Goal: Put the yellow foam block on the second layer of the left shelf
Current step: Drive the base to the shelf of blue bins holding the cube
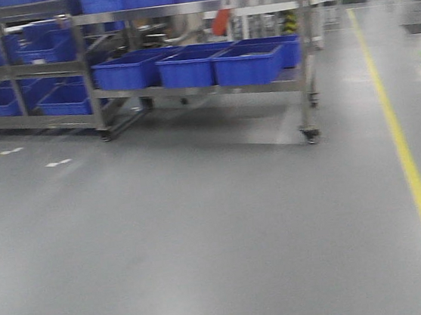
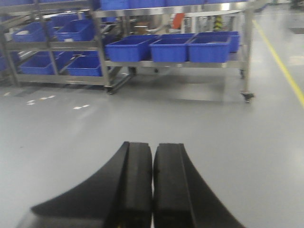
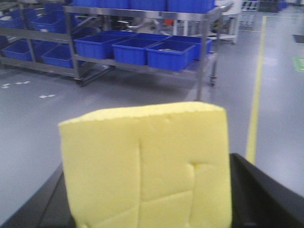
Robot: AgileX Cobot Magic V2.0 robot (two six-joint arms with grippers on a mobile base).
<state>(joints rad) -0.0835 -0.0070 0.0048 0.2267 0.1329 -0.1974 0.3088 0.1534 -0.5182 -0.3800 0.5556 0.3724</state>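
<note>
In right hand (image 3: 156,209), seamed yellow block (image 3: 147,156)

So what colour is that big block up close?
The foam block is yellow, a bit pale here; it shows best in the right wrist view.

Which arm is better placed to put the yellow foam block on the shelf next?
The right. Its tool grips the yellow foam block, while the left tool is shut with nothing in it. Both wrist views face the shelves.
</note>
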